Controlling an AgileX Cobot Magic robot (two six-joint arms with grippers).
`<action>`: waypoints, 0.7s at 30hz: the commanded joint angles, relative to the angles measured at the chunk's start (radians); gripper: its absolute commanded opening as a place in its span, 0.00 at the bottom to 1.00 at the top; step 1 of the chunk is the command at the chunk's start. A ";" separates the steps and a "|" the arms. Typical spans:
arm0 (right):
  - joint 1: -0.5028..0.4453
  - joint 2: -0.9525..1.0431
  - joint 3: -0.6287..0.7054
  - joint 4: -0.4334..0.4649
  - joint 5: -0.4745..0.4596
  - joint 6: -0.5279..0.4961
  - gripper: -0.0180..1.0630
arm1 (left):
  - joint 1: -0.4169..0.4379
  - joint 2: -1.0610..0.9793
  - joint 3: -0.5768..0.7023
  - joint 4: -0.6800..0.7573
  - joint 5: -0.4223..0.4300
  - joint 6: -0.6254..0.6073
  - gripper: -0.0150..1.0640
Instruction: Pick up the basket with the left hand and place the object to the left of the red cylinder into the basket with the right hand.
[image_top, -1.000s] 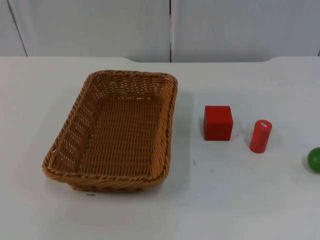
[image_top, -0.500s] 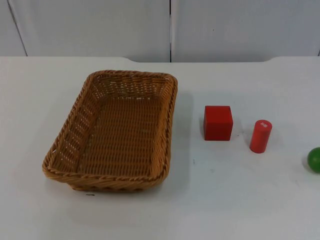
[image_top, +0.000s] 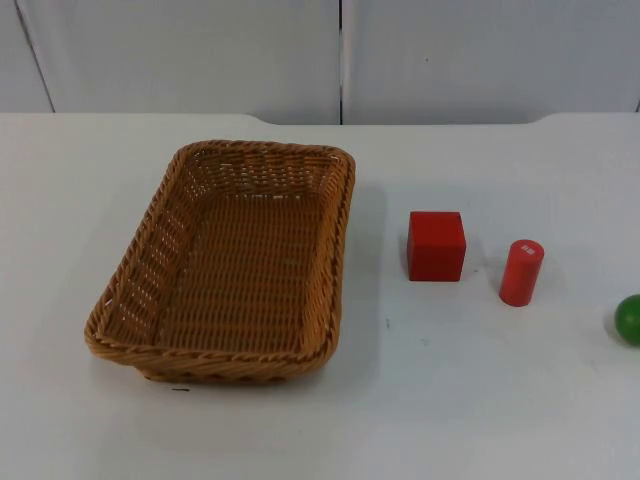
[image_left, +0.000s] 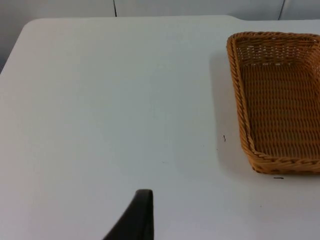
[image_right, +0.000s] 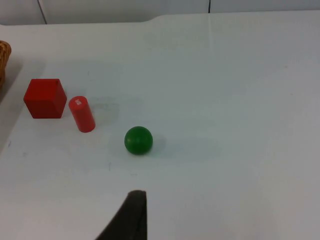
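An empty woven wicker basket (image_top: 245, 270) rests on the white table, left of centre. A red cube (image_top: 436, 245) stands to its right, and a red cylinder (image_top: 521, 272) stands upright just right of the cube. My left gripper (image_left: 137, 220) hovers over bare table well to the left of the basket (image_left: 280, 100), apart from it. My right gripper (image_right: 131, 217) hangs above the table near a green ball (image_right: 138, 140), with the cylinder (image_right: 82, 114) and the cube (image_right: 45, 98) farther off beyond it. Neither gripper touches anything.
The green ball (image_top: 630, 319) lies at the table's right edge in the top view. A grey partition wall (image_top: 340, 55) closes off the far side. Open table surface lies in front of the objects and left of the basket.
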 joint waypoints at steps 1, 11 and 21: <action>0.005 -0.004 0.001 -0.002 -0.006 -0.004 0.98 | 0.004 -0.004 0.006 0.007 0.003 -0.007 0.99; 0.005 -0.004 0.001 0.001 -0.006 -0.012 0.98 | 0.004 -0.004 0.006 0.007 0.003 -0.006 0.99; 0.005 -0.004 0.001 0.001 -0.006 -0.012 0.98 | 0.004 -0.004 0.006 0.007 0.003 -0.006 0.99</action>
